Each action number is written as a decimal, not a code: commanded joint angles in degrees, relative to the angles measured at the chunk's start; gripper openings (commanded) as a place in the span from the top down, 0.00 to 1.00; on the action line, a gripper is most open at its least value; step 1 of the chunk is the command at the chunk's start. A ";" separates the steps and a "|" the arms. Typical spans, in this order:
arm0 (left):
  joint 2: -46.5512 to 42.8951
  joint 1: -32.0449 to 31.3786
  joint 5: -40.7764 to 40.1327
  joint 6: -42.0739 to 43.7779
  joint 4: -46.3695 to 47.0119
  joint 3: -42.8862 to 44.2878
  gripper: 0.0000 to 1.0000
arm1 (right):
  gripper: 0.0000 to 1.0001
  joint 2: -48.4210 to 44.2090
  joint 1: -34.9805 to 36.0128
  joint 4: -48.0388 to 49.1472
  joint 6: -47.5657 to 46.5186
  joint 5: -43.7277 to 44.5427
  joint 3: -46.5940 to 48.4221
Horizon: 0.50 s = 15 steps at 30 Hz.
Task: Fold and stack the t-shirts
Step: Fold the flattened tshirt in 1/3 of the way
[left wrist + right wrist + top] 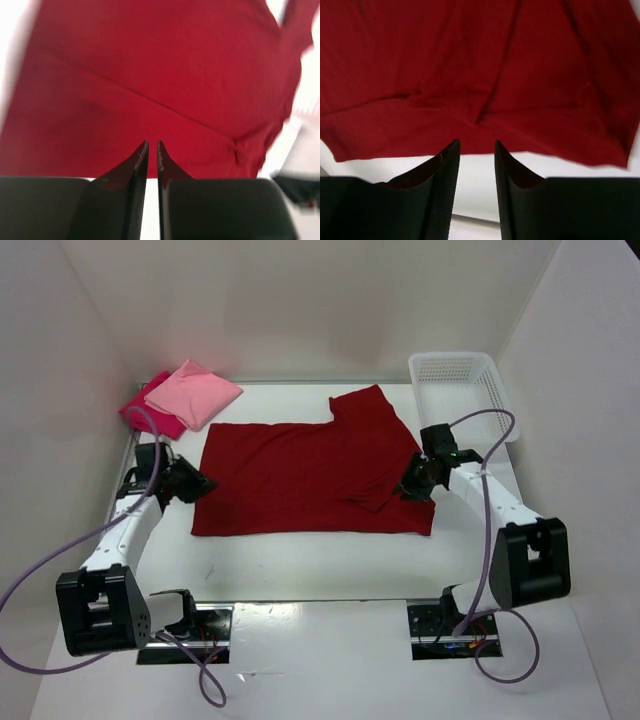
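- dark red shirt (300, 475) lies flat mid-table (300, 565), long side across. Spread wide so both arms can reach its 2 short edges.
- 1 flap near the right edge is doubled over. My read: fold started, not finished.
- left gripper (152, 146) sits low at the shirt's left edge, fingers almost pressed together with a thin slit. No cloth visibly pinched.
- right gripper (476, 145) is at the right hem, fingers moderately spread, bare table between them, holding nothing.
- cloth is thin, matte and limp, with soft creases and 1 diagonal seam ridge.
- pink shirt (195, 393) is folded square on top of the magenta shirt (148, 418) in the far-left corner, already stacked clear of the work area.
- white lattice basket (497, 390) is rigid plastic, far right.
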 commanded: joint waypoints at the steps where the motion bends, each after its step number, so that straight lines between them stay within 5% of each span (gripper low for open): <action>1: 2.16 -6.90 0.39 0.55 7.26 1.89 0.81 | 0.59 4.91 2.56 12.12 0.39 -4.43 -1.04; 3: 4.19 -14.19 0.39 -1.37 11.30 1.89 0.75 | 0.49 6.77 4.93 14.32 0.39 -3.03 -0.51; 8: 13.68 -25.97 -0.14 -2.45 15.96 5.49 0.73 | 0.47 11.78 4.94 17.93 1.01 -3.55 -1.12; 15: 18.26 -27.49 -1.98 -2.45 17.90 3.66 0.71 | 0.47 11.35 6.52 17.94 3.73 -0.65 -3.40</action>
